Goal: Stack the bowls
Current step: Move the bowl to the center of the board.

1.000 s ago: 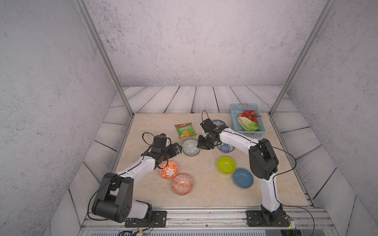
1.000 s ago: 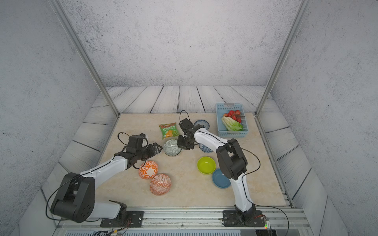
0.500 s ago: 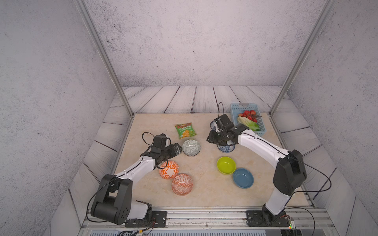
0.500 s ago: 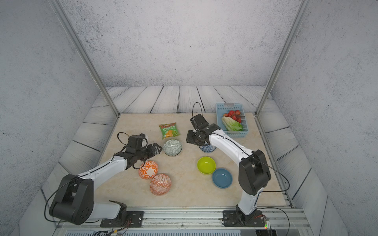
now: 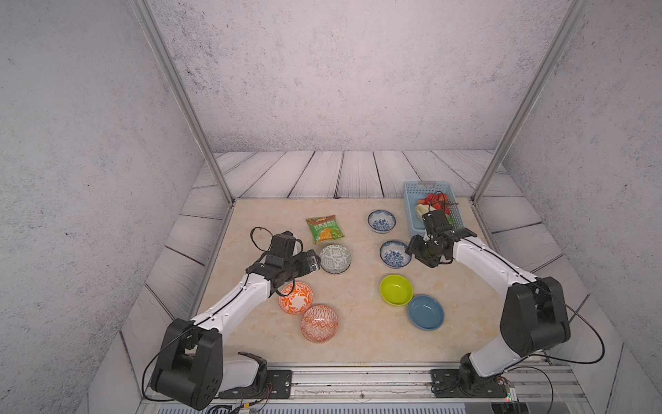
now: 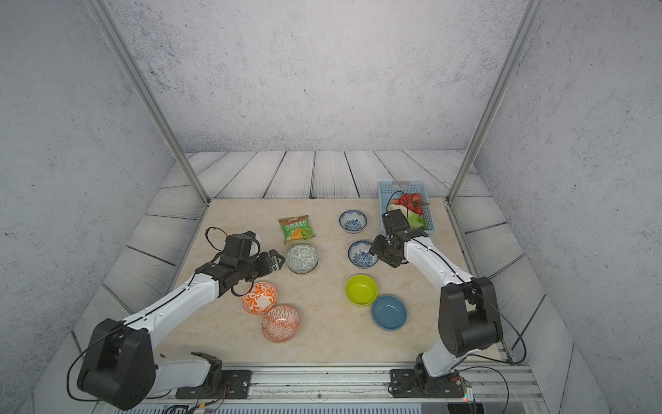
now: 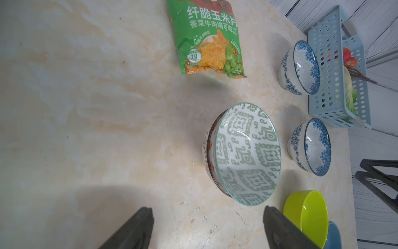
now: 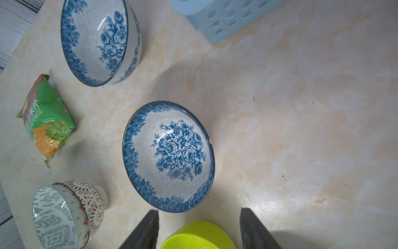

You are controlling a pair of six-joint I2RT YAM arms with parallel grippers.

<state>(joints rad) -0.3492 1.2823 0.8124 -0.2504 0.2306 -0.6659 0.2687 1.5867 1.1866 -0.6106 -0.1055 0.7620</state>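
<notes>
Orange-white bowls (image 5: 296,298) (image 5: 319,323): nearest, touching, mouths up, unstacked.
Lime bowl (image 5: 396,289), blue bowl (image 5: 426,311): rims touching, upright.
Left claw (image 5: 314,263): fingers apart, empty, just beside the grey bowl (image 5: 335,258).
Grey bowl: nested in latticed bowl (image 8: 92,198), likely the stack base.
Right claw (image 5: 413,249): apart, empty, at near floral bowl (image 5: 395,253), probably the next pick.
Far floral bowl (image 5: 382,221): upright, round, so no long axis.

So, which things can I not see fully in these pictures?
Latticed bowl: in both top views the grey bowl nested in it almost hides it.
Basket contents: in both top views the right arm covers part.
Blue bowl: cut by the left wrist view's edge.
</notes>
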